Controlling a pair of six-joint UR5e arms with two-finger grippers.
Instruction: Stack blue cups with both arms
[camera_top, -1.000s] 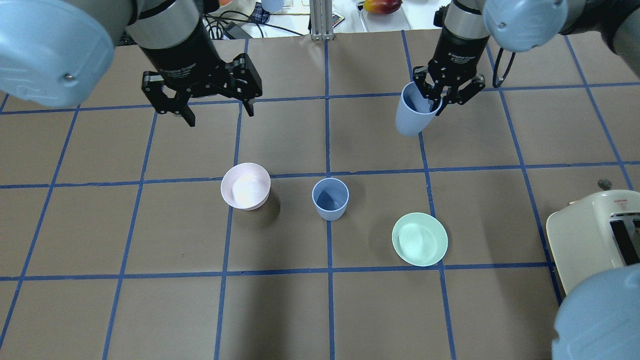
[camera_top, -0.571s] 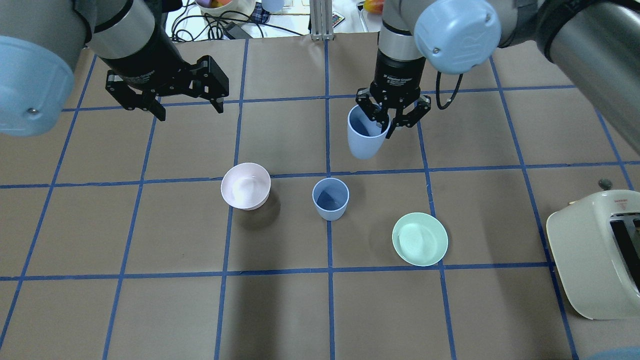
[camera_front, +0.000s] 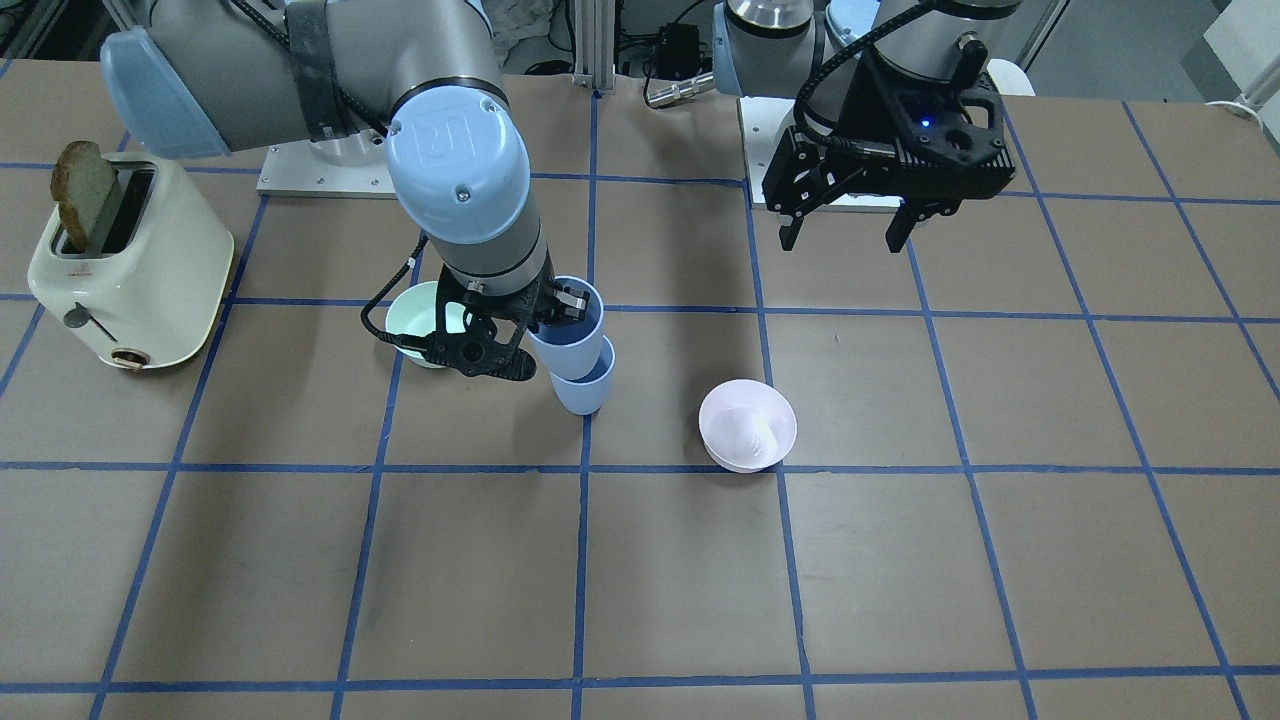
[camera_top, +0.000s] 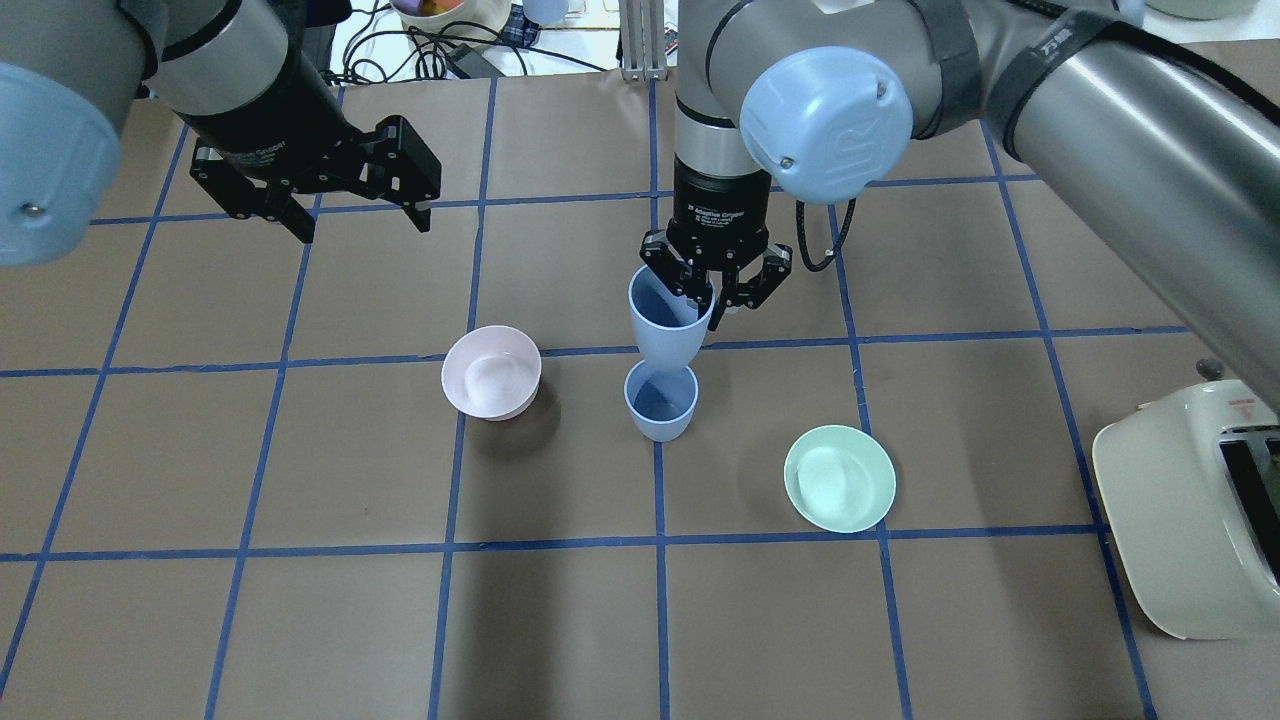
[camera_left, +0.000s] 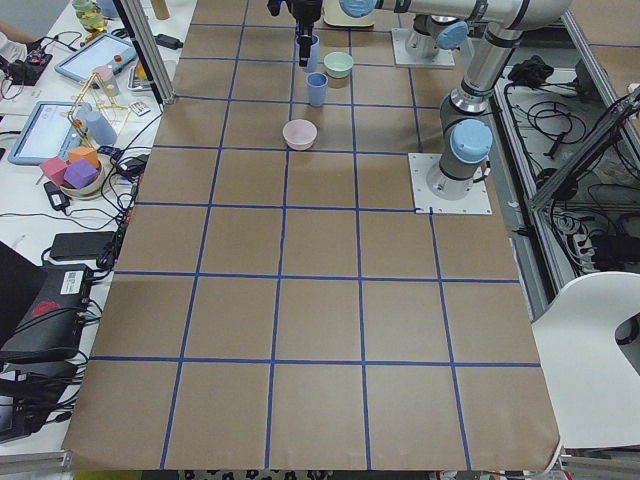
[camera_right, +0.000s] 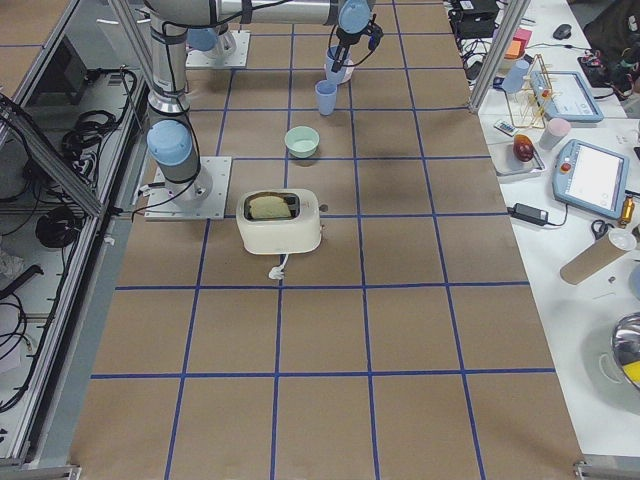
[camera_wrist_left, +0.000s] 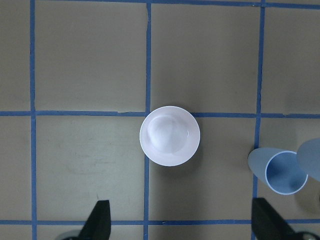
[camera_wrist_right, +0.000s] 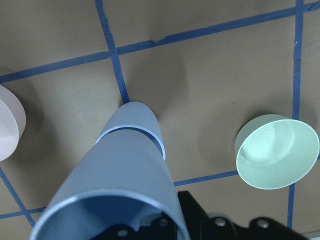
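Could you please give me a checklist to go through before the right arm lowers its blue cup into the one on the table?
1. Grip: right gripper is shut on the rim of the held cup: ok.
2. Alignment: in the right wrist view, the held cup's base sits within the rim of the standing cup: ok.
3. Standing cup upright on the table: ok.
4. Fully nested: most of the held cup shows above the lower rim: not ok.
5. Left gripper open, well apart from both cups: ok.
6. Pink bowl and green bowl apart from the cups: ok.
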